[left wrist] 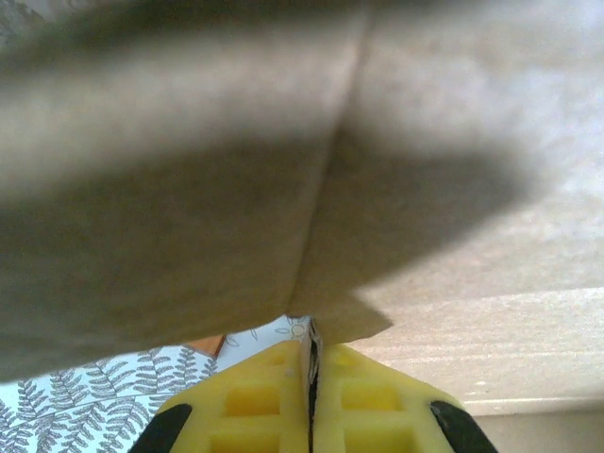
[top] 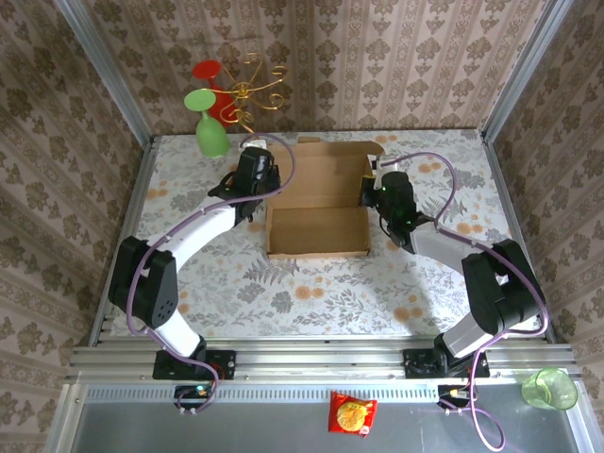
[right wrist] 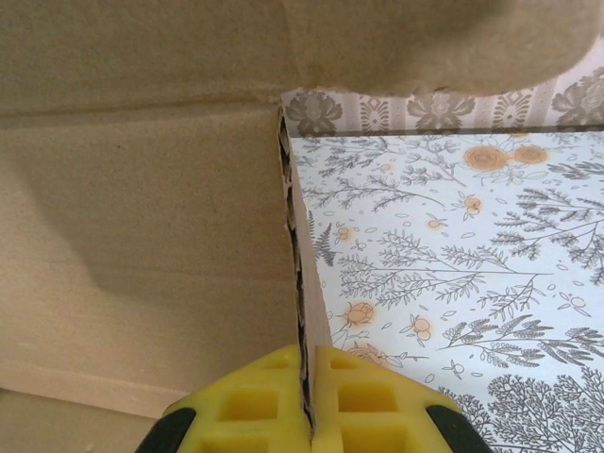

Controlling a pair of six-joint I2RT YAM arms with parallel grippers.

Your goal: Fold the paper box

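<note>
The paper box (top: 316,231) is tan corrugated cardboard in the middle of the table, with its side walls raised and its lid panel (top: 326,170) standing open behind. My left gripper (top: 261,182) is at the box's left back corner. In the left wrist view its yellow fingers (left wrist: 255,401) are shut on a thin cardboard edge (left wrist: 311,330), and the paper box (left wrist: 283,142) looms above. My right gripper (top: 379,192) is at the right edge of the lid panel. In the right wrist view the right gripper (right wrist: 308,357) is shut on the upright edge (right wrist: 294,236) of the lid panel.
A green goblet (top: 209,127), a red goblet (top: 209,71) and a gold wire stand (top: 255,85) stand at the back left. A green cup (top: 549,387) and a red packet (top: 352,413) lie beyond the front rail. Flowered tablecloth (right wrist: 453,283) lies right of the box.
</note>
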